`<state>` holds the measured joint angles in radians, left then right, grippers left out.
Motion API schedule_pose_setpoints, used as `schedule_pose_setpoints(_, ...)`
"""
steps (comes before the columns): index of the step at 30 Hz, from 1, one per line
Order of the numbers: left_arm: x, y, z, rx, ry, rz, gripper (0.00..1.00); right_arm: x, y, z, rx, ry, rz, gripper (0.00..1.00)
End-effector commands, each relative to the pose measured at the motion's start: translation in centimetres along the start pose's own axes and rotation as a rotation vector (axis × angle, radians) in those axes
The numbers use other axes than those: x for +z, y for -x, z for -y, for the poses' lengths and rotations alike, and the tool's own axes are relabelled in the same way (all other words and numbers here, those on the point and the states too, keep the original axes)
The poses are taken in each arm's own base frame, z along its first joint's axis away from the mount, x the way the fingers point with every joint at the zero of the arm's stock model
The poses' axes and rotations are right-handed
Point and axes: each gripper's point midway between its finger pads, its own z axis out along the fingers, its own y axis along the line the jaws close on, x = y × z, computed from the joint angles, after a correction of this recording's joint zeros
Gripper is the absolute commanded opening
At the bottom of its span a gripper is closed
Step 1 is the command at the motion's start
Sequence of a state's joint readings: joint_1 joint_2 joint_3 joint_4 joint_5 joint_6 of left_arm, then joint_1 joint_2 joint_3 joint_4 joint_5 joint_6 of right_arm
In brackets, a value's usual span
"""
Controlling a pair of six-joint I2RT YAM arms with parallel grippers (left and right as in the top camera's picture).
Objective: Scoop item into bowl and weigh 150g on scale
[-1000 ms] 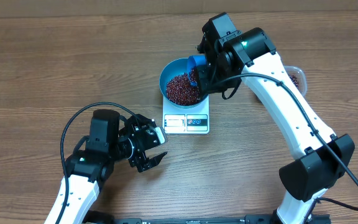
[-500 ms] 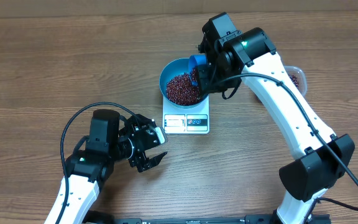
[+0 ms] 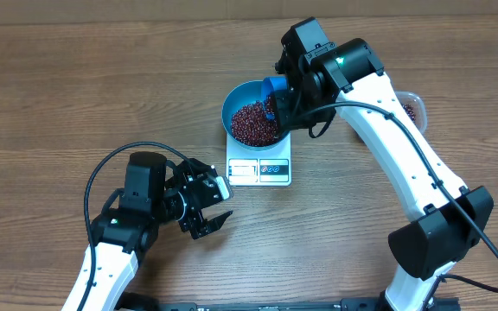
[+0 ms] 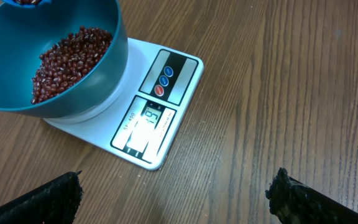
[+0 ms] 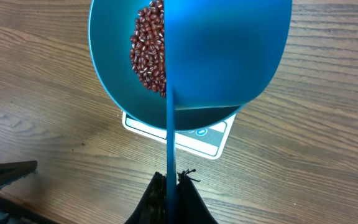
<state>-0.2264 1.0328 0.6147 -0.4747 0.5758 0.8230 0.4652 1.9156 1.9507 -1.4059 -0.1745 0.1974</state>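
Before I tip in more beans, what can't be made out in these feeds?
White square digital scale: reading partly glared out in left wrist, too small overhead.
Teal-blue plastic bowl of red-brown beans: in right wrist, bright blue scoop covers its right half.
Clear tub: overhead, mostly behind right arm.

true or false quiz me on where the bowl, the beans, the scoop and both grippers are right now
1. The teal bowl sits on the scale. True.
2. The left gripper holds the blue scoop. False: the left gripper is open and empty, away from the scale; the right gripper is shut on the scoop's handle.
3. The bowl is empty. False: a heap of dark red-brown beans lies in it.
4. The scoop is over the bowl's rim. True.
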Motion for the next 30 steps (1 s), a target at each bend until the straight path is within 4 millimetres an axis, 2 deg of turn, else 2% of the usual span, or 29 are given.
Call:
schedule_pose_setpoints(1,0.1,-0.1,0.2,0.010,-0.015,0.005,0.99,-2.1,0.7,-0.4,0.003,0.009,0.064,0.04)
schedule_pose_setpoints(4,0.2,-0.1,0.2,0.010,-0.015,0.005,1.00,-2.1,0.4,-1.0,-0.033,0.044,0.052,0.04)
schedule_pose_setpoints(7,0.1,-0.1,0.2,0.010,-0.015,0.005,1.00,-2.1,0.6,0.1,0.025,-0.018,0.066,0.04)
schedule_pose_setpoints(10,0.1,-0.1,0.2,0.010,-0.015,0.005,1.00,-2.0,0.4,-0.3,-0.028,0.006,0.054,0.04)
schedule_pose_setpoints(12,0.1,-0.1,0.2,0.010,-0.015,0.005,0.99,-2.0,0.5,0.1,0.008,-0.019,0.059,0.04)
schedule_pose_setpoints(20,0.1,-0.1,0.2,0.010,-0.015,0.005,0.99,-2.0,0.4,-0.1,-0.001,-0.006,0.054,0.04)
schedule_pose_setpoints(30,0.1,-0.1,0.2,0.010,-0.015,0.005,1.00,-2.4,-0.4,-2.8,-0.022,0.186,0.002,0.04)
